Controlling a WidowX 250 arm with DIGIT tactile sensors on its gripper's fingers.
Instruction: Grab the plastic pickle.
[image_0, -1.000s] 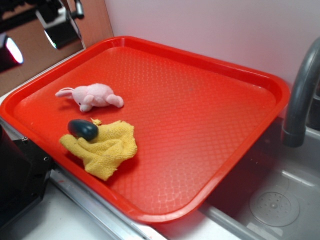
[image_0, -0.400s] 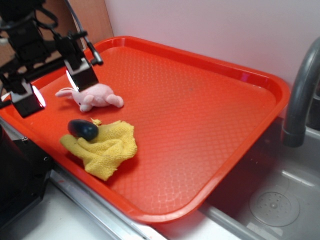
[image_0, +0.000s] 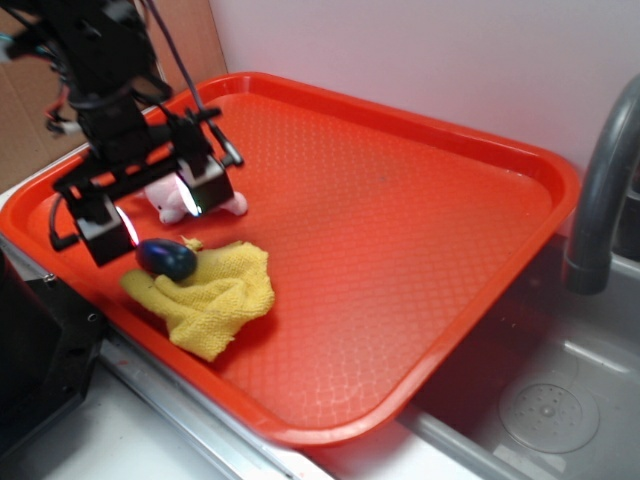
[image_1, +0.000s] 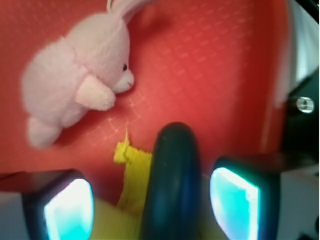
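Arm has dropped fast since the earlier frames: it was up at the top-left corner, then above the toy, and now the gripper (image_0: 150, 215) sits low over the near-left part of the red tray (image_0: 420, 230). Nothing else has shifted; pickle, cloth and toy lie where they were.

The plastic pickle (image_0: 166, 259) rests on the left end of the yellow knitted cloth (image_0: 212, 292), close to the tray's near-left rim. The pink plush toy (image_0: 205, 200) lies just behind it, partly hidden by the fingers in the exterior view.

Claw is spread wide, holding nothing. In the wrist view the pickle (image_1: 172, 185) lies between the two pads, long axis running away from the camera, with a clear gap on each side; the left pad (image_1: 67, 210) is farther off than the right one. The plush (image_1: 75, 85) is apart, up-left, and the cloth (image_1: 135, 180) pokes out beside the pickle.

Judgement: approach is nearly done, alignment looks good. Probably a little more descent, then close. Risk: the glossy oval may squirt out, or a fold of cloth gets pinched along with it.

No brands, labels or readable writing anywhere. Faucet (image_0: 605, 190) and sink at right are irrelevant.
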